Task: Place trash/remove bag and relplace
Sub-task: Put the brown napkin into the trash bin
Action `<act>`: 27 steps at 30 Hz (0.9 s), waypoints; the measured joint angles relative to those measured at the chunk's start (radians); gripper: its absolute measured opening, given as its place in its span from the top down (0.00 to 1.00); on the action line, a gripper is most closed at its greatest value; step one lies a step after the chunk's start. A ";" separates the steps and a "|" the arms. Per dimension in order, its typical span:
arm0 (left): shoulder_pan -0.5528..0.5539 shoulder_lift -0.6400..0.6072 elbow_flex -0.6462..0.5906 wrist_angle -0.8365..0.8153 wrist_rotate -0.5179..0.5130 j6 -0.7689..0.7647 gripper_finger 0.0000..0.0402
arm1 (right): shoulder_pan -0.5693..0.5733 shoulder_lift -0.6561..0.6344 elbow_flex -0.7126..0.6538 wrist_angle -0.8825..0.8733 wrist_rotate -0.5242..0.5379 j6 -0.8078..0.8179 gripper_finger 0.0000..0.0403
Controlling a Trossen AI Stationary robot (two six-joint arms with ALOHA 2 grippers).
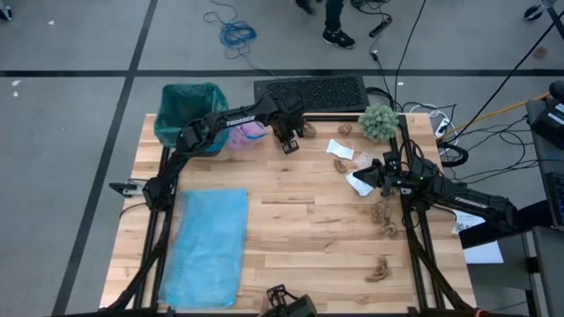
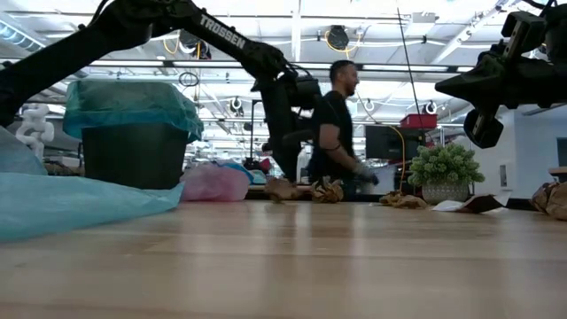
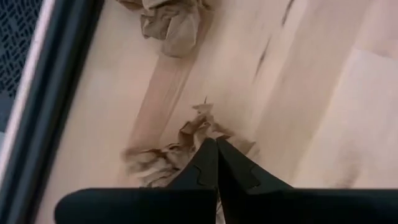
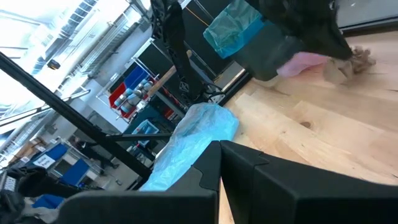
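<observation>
At the upper middle of the high view, the left gripper (image 1: 288,143) was shut above the worktop, near a brown paper wad (image 3: 163,160) lying there. The right gripper (image 1: 385,176), fingers together and empty, hung at the right, near more scattered trash (image 1: 382,269).

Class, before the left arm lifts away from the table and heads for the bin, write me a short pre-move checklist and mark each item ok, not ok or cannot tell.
1. Left gripper shut on the brown paper wad: not ok, fingers together above the table, near it.
2. Grip firm enough to lift: cannot tell.
3. Bin lined and open-topped, teal bag in place: ok.
4. Pink piece lying between gripper and bin: not ok, may be brushed.
5. Right gripper off to the side, shut: ok.
6. Second brown wad clear of the fingers: ok.
</observation>
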 joint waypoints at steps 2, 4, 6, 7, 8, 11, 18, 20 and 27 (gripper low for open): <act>-0.004 -0.017 0.043 -0.031 0.000 0.003 1.00 | 0.000 0.000 0.000 0.001 0.000 0.000 1.00; -0.004 -0.046 0.078 -0.066 -0.001 0.003 1.00 | 0.000 0.000 0.000 0.000 0.000 0.000 1.00; -0.007 -0.078 0.118 -0.093 -0.002 -0.003 1.00 | 0.000 0.000 0.000 0.000 0.000 0.000 1.00; -0.007 -0.099 0.134 -0.115 -0.002 -0.003 1.00 | 0.000 0.000 0.000 0.000 0.000 0.000 1.00; -0.008 -0.121 0.149 -0.138 -0.013 -0.003 1.00 | 0.000 0.000 0.000 0.000 0.000 0.000 1.00; -0.013 -0.198 0.188 -0.198 -0.085 -0.003 1.00 | 0.000 0.000 0.000 0.000 0.000 0.000 1.00; -0.005 -0.441 0.199 -0.265 -0.272 -0.057 1.00 | 0.000 0.000 0.000 0.000 0.000 0.000 1.00; -0.001 -0.508 0.199 -0.295 -0.313 -0.118 1.00 | 0.000 0.000 0.000 0.000 0.000 0.000 1.00; 0.007 -0.695 0.199 -0.514 -0.492 -0.303 1.00 | 0.000 0.000 0.000 0.000 0.000 0.000 1.00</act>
